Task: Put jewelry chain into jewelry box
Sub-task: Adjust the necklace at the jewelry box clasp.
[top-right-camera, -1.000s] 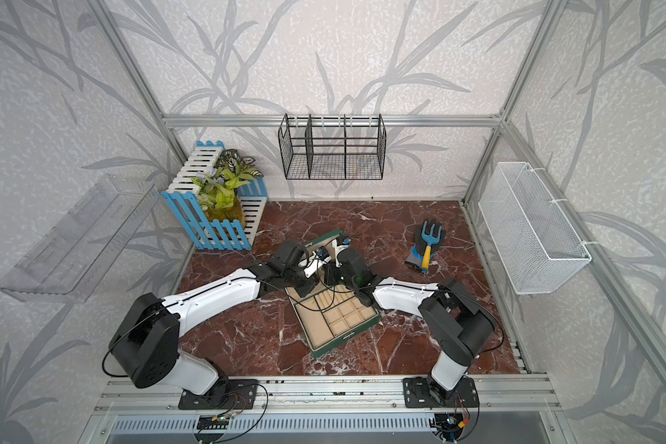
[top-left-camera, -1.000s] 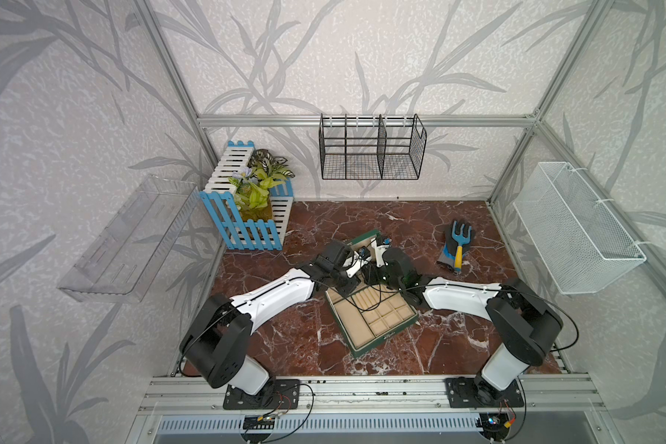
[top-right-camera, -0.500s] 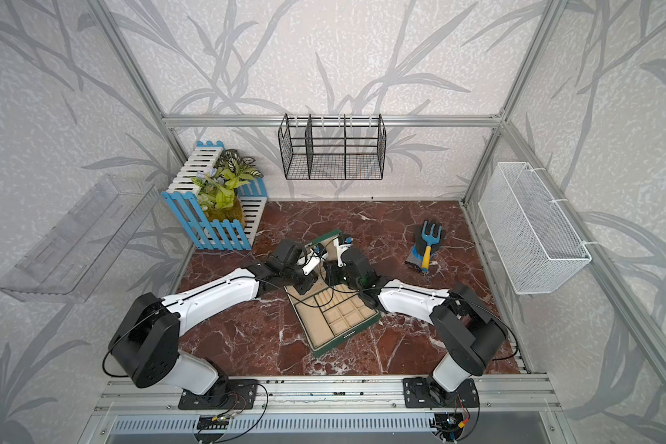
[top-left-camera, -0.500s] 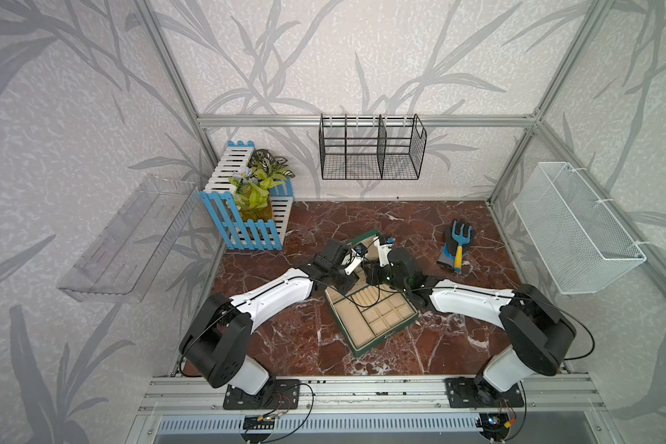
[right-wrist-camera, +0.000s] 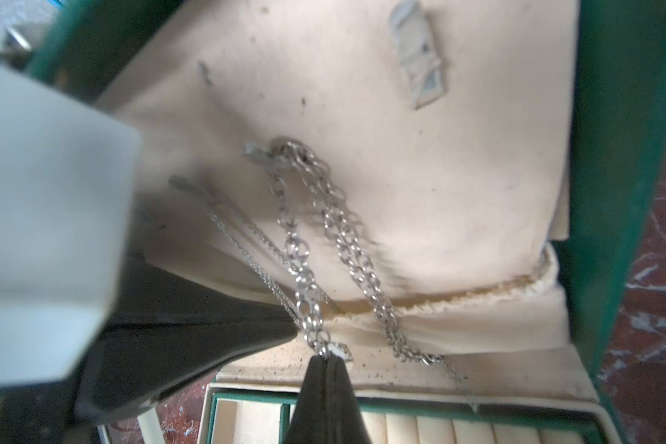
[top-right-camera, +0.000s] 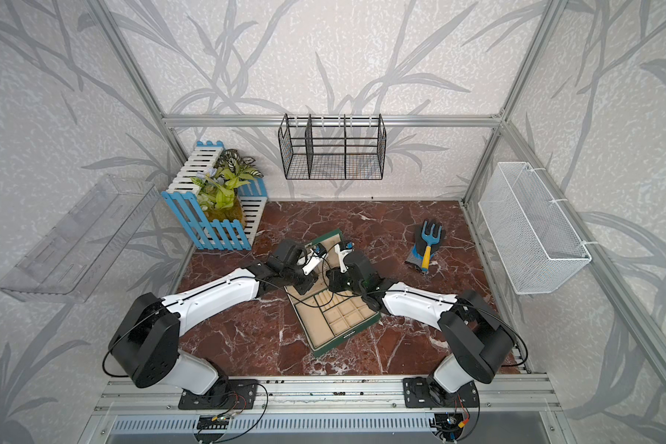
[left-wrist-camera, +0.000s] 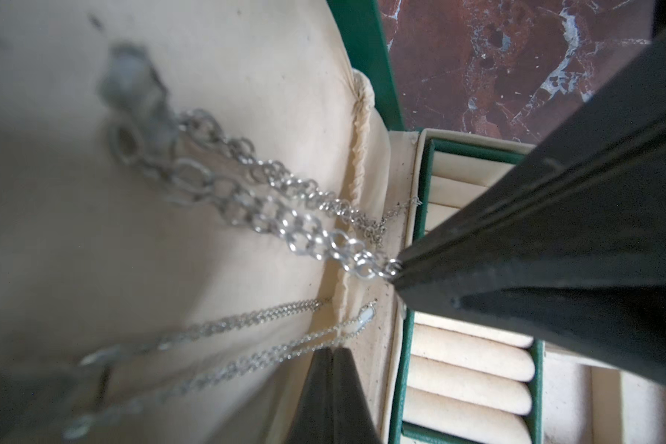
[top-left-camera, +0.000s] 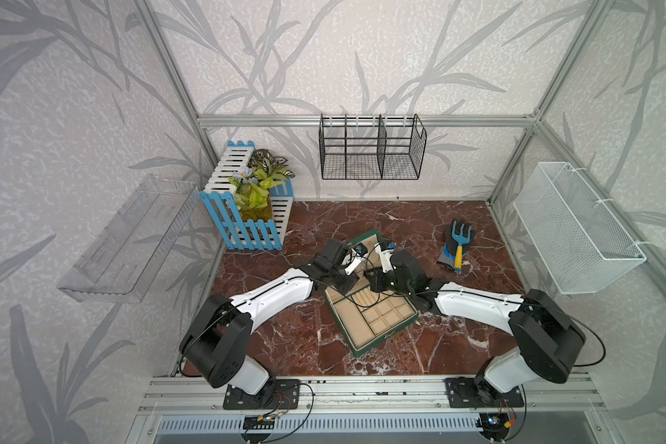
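Your jewelry box (top-left-camera: 391,333) sits open at the middle of the red marble tabletop (top-left-camera: 400,219), turned at an angle, with its lid (top-right-camera: 325,236) raised on the far side. Both arms reach in from the near edge and meet at that lid.

The jewelry chain (right-wrist-camera: 347,238) is inside the box. It is looped over a small hook (right-wrist-camera: 262,155) on the lid's cream lining, and both strands run down the lining toward the hinge fold.

Your right end effector (right-wrist-camera: 325,359) is clenched on the lower end of one strand, which runs taut from the fingertips up to the hook. The other strand lies slack across the gathered pocket edge at the base of the lid.

Your left end effector (left-wrist-camera: 331,351) is also clenched. Its tip is just beside the chain and against a fine necklace (left-wrist-camera: 247,319) hanging next to it. I cannot tell whether it pinches that thread.

Directly below both tips lie the ring rolls (left-wrist-camera: 470,369) in the base.

A blue garden fork (top-left-camera: 458,240) rests on a glove at the far right. A blue and white picket planter (top-left-camera: 247,219) stands at the far left.
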Robot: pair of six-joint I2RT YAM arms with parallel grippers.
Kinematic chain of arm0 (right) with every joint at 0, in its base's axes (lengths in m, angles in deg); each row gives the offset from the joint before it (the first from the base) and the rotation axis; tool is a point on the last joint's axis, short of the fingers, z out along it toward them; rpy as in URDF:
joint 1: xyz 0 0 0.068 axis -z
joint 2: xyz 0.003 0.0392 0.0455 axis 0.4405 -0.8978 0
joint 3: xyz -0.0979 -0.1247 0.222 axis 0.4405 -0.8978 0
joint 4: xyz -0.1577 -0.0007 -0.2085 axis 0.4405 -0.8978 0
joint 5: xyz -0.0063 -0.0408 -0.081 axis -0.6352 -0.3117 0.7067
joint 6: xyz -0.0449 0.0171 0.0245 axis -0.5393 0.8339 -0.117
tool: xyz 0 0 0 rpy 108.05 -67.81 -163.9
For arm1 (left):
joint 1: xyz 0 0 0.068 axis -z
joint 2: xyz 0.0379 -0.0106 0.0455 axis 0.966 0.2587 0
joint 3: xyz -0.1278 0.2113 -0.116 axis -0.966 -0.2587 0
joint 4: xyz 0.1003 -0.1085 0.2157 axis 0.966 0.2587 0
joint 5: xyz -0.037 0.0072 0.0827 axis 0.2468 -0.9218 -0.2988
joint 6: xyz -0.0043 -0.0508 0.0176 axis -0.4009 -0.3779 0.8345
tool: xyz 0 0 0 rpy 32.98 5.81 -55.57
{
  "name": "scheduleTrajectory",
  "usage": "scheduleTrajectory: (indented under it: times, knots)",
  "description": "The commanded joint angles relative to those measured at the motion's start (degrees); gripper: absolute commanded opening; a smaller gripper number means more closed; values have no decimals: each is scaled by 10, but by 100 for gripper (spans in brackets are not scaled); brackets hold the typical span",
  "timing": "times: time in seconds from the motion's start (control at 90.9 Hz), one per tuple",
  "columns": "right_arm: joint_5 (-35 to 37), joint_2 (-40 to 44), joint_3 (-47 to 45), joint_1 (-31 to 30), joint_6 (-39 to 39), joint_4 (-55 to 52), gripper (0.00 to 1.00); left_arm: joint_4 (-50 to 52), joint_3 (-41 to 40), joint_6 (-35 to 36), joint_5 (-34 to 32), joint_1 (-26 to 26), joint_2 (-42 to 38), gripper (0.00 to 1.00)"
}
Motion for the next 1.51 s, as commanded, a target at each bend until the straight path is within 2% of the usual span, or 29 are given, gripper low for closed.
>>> scheduleTrajectory:
  times: [0.0,0.484,0.66,0.726,0.913,1.496]
  knots:
    - [-12,-1,-3,-3,-4,-12,0,-14,-3,-6,1,-2,-4,0]
    - [-21,-31,13,-4,-10,-13,0,-13,-2,-5,2,-3,-4,0]
    - [-4,9,2,-3,-24,-29,29,-12,-2,-4,3,-3,-3,0]
    - [20,31,-6,-3,-36,-44,33,-12,-2,-4,3,-2,-4,0]
    - [74,46,-3,3,-74,-88,30,-11,-2,-4,3,-3,-3,0]
    - [76,-60,51,10,-111,-44,31,-10,-2,-3,2,-2,-2,0]
